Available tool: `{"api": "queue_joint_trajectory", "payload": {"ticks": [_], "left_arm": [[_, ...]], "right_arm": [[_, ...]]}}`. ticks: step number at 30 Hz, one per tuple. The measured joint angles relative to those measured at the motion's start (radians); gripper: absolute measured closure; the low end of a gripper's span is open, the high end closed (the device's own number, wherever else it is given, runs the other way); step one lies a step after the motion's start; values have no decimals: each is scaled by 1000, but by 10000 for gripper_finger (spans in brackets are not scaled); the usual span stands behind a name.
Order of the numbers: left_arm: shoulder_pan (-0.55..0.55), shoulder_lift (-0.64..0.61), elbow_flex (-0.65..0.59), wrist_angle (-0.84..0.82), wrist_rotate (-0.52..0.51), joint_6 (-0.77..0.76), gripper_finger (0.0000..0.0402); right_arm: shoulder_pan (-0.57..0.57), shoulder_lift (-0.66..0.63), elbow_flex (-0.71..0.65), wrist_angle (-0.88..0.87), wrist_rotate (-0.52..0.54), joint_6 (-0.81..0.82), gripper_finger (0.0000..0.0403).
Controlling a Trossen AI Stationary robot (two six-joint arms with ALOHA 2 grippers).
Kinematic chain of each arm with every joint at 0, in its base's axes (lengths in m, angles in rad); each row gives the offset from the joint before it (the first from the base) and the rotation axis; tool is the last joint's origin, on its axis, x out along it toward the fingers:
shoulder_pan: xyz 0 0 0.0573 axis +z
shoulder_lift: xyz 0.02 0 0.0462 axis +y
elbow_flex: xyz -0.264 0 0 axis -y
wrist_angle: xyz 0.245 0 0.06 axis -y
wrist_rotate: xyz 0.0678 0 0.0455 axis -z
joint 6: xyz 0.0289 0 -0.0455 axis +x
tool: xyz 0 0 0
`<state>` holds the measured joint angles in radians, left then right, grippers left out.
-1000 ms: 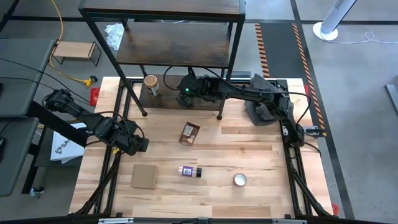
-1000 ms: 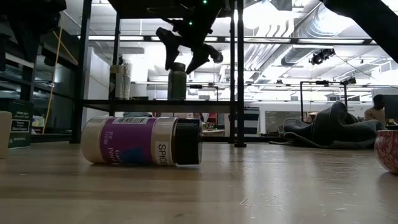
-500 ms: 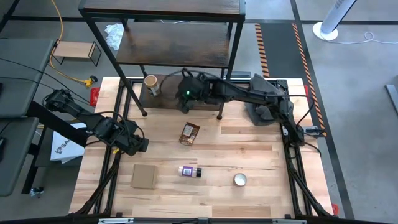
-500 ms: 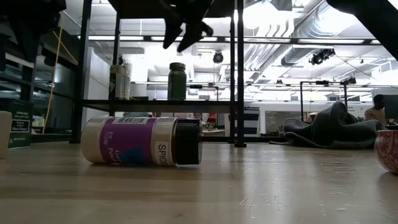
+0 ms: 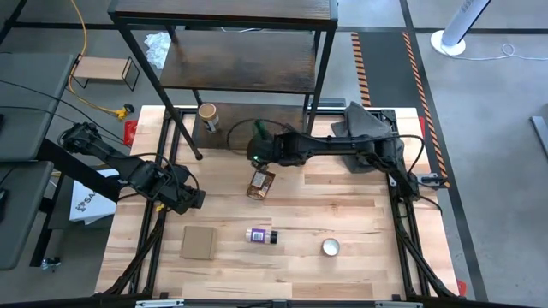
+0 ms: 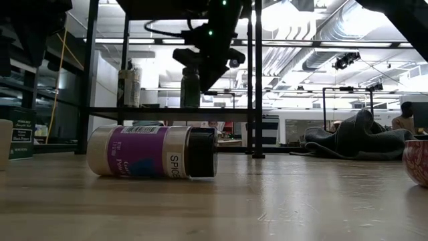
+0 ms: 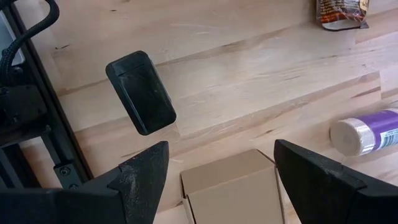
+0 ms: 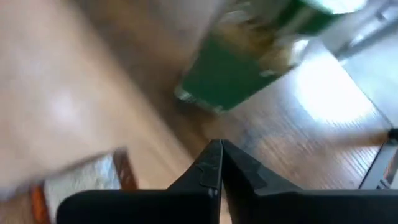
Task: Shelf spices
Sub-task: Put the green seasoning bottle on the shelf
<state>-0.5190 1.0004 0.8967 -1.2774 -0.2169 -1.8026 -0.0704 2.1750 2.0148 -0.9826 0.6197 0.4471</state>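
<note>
Right tool (image 5: 258, 155) closed, between shelf (image 5: 257, 64) and pouch (image 5: 260, 183).

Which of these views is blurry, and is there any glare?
Right wrist view: smeared by motion, the green-lidded jar a streak, glare on the shelf board. Low view: bright ceiling lights backlight the right claw. High and left wrist views: sharp.

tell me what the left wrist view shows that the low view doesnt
Only the left wrist view shows the brown-orange pouch. Only the low view shows the shelf holding the green-lidded jar, with the right gripper beside it. Both show the purple-labelled jar lying on its side.
</note>
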Motion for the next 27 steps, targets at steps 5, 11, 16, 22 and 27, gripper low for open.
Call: {"api": "queue_joint_trajectory", "payload": {"ticks": [5, 11, 16, 22, 27], "left_arm": [[0, 0, 0, 4, 0, 0, 115], [0, 0, 0, 8, 0, 0, 115], [0, 0, 0, 15, -2, 17, 115], [0, 0, 0, 17, -2, 27, 115], [0, 0, 0, 20, -3, 27, 115]], "right_arm": [[-24, 0, -4, 105, 63, 76, 402], [-18, 0, -1, 213, 59, 62, 402], [-24, 0, -1, 359, 61, 5, 403], [-37, -2, 0, 551, -119, -112, 403], [-17, -25, 0, 499, -154, -200, 403]]}}
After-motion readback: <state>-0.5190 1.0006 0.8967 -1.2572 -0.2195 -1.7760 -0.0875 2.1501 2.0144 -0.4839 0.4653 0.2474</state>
